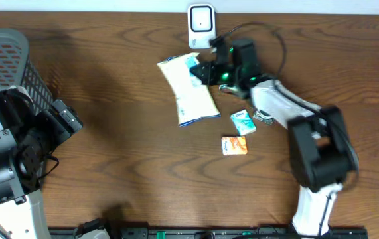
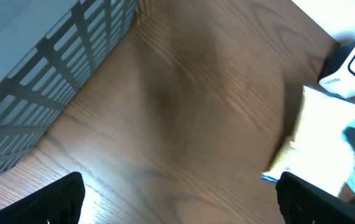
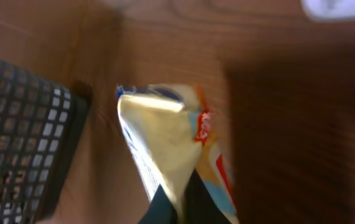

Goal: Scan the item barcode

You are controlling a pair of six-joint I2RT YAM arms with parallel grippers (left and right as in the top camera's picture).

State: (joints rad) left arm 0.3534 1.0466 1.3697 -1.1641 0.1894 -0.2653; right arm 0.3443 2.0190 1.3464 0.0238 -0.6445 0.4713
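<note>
The item, a white snack bag [image 1: 190,93] with blue print, is held up over the back middle of the table, just in front of the white barcode scanner [image 1: 201,18]. My right gripper [image 1: 206,72] is shut on the bag's right edge. The right wrist view shows the bag [image 3: 161,137] pinched between the dark fingertips [image 3: 202,208], its shiny side facing the camera. My left gripper [image 1: 66,119] hangs far to the left, open and holding nothing. In the left wrist view, the left gripper [image 2: 180,205] has bare wood between its fingers, with the bag [image 2: 326,137] and scanner [image 2: 351,65] at the right.
A grey mesh basket [image 1: 6,60] stands at the far left, and the basket [image 2: 46,68] also fills the left wrist view's upper left. A small teal packet [image 1: 243,122] and an orange packet [image 1: 234,145] lie right of the bag, close to the right arm.
</note>
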